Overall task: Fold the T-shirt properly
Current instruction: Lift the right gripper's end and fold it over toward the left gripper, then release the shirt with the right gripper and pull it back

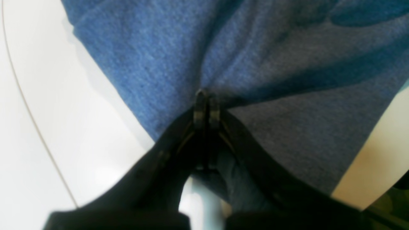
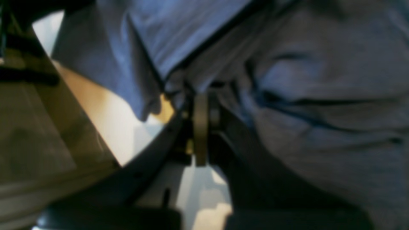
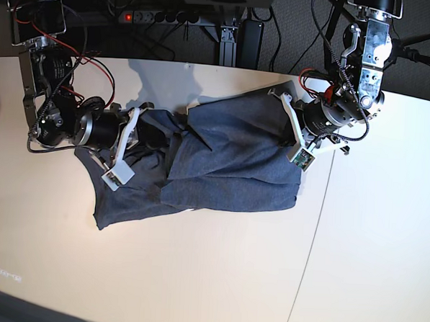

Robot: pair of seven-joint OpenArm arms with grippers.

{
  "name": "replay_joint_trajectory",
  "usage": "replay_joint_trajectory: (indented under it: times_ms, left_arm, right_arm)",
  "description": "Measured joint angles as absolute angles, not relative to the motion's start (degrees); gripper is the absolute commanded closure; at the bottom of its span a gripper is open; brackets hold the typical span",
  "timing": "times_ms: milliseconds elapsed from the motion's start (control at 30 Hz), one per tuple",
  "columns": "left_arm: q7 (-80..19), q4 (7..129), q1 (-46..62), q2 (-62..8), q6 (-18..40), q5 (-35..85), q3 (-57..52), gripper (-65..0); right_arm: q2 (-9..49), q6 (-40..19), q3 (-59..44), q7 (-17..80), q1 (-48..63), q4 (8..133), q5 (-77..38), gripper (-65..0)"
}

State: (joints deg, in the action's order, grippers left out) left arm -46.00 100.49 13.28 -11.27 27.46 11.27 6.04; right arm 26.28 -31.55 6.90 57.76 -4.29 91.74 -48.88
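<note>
Base view shows the T-shirt (image 3: 222,165) bunched mid-tabletop (image 3: 194,275). Our left tool (image 1: 206,95) is clamped on cloth at its far-right edge, our right tool (image 2: 204,105) shut well inside its left edge. We should open the right tool and move it away left, keeping the left one at the cloth. Cables (image 3: 90,61) lie behind the shirt's left end.

A: What colour is the T-shirt (image 3: 222,165)?

B: Heathered slate blue, plain, with no print. Close up in the left wrist view it looks brighter blue flecked with grey.

A: And the table (image 3: 194,275) under it?

B: Cream, almost white, with one thin dark seam line to the shirt's right.

A: The arms?

B: Black and silver with white plastic parts. The one left of the shirt trails red wires (image 3: 90,68). Both sets of fingers are black.
</note>
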Motion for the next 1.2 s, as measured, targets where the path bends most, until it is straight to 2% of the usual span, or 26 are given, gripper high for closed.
replay_joint_trajectory:
  times_ms: [167, 333, 467, 500, 567, 600, 633, 933, 1200]
  left_arm:
    - [-45.87, 100.49, 13.26, -11.27, 27.49, 10.33, 6.02, 0.0]
    - [-49.12, 100.49, 12.67, -11.31, 28.88, 13.82, 5.91, 0.0]
    - [-49.67, 100.49, 12.67, -11.44, 29.04, 14.96, 5.91, 0.0]
    - [-49.71, 100.49, 12.62, -11.44, 29.04, 15.05, 5.91, 0.0]
    - [-49.74, 100.49, 12.6, -11.44, 29.06, 15.05, 5.91, 0.0]
    - [-49.82, 100.49, 12.58, -11.44, 29.08, 15.09, 5.91, 0.0]
    - [-50.15, 100.49, 12.51, -11.44, 29.08, 15.09, 5.91, 0.0]
    - [-51.22, 100.49, 12.53, -14.79, 30.98, 19.07, 6.0, 0.0]
    - [-51.2, 100.49, 12.53, -15.57, 31.14, 19.2, 6.0, 0.0]
  right_arm:
    - [26.17, -31.55, -2.72, 57.52, -4.64, 91.74, -49.5, 0.0]
    - [26.17, -31.55, -11.84, 54.37, -6.76, 91.7, -42.65, 0.0]
    - [26.81, -31.55, -14.59, 53.45, -9.32, 87.55, -39.16, 0.0]
    - [27.0, -31.55, -14.57, 52.47, -10.0, 85.49, -38.26, -4.6]
    - [27.62, -31.55, -14.5, 50.35, -11.55, 80.62, -36.75, -22.3]
    - [27.97, -31.55, -14.5, 49.28, -12.43, 78.11, -36.47, -29.3]
    - [28.45, -31.53, -14.5, 48.69, -13.39, 75.44, -36.51, -33.2]
    - [29.19, -31.53, -14.57, 47.55, -22.59, 54.46, -37.45, -34.1]
    - [28.67, -31.55, -11.97, 47.99, -23.7, 49.98, -37.91, -34.0]
